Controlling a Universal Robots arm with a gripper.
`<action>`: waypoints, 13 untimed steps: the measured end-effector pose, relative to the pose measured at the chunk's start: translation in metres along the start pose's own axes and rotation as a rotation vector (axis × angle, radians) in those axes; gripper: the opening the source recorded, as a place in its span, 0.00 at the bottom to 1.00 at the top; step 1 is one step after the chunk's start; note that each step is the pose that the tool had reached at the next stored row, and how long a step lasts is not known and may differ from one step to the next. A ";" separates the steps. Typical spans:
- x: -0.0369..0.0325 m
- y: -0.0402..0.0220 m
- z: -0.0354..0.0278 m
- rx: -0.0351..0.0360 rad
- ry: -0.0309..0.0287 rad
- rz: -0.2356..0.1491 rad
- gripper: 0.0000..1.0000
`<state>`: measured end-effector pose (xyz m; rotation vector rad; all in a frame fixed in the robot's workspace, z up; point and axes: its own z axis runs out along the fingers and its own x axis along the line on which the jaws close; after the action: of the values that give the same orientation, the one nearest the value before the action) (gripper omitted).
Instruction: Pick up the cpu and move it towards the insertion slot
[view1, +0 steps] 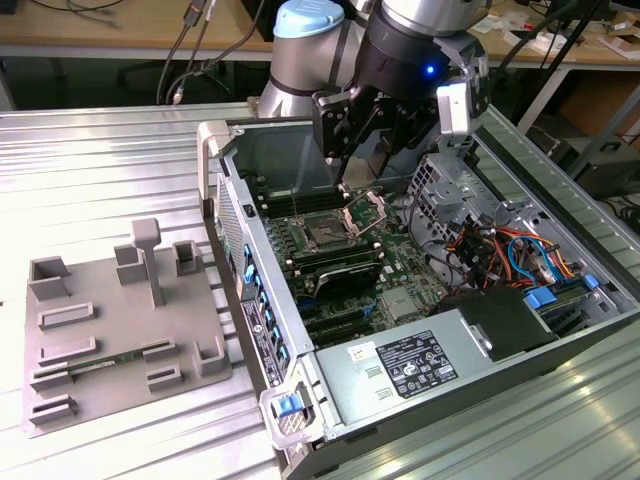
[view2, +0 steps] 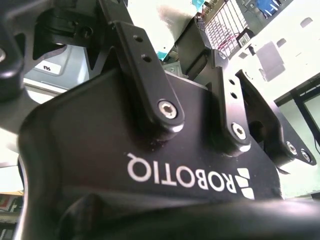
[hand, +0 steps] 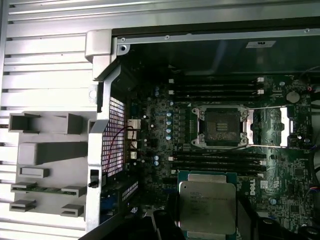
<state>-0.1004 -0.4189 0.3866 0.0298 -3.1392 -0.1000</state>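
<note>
Open computer case (view1: 420, 290), metal, lying on a ribbed metal table (view1: 90, 170); green motherboard inside.

Grey plastic tray (view1: 120, 320) with raised blocks: on the table, just beside the case on the exterior view's left.

Memory slots (hand: 217, 90): long, black, in rows on both sides of the socket.

Power supply (view1: 410, 365): grey box with label, at the near end of the case. Bundled coloured cables (view1: 510, 250) on the exterior view's right.

Insertion slot (hand: 220, 126): square, dark centre, silver frame, hinged silver bracket (hand: 275, 127) swung open beside it; uncovered.

Cpu (hand: 207, 206): flat square, silvery metal top, thin green rim. Held above the board, near the insertion slot but apart from it, over a memory-slot row.

Tool (hand: 207, 220): black fingers part open on the cpu's edges, poised over the case interior.
</note>
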 end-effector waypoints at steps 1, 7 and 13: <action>-0.0005 0.0000 0.0000 0.0000 0.0000 0.000 0.55; -0.0040 0.0000 0.0001 0.0000 0.0000 0.000 0.55; -0.0067 0.0000 0.0003 0.0000 0.0000 0.000 0.55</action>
<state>-0.0937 -0.4188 0.3863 0.0298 -3.1392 -0.1000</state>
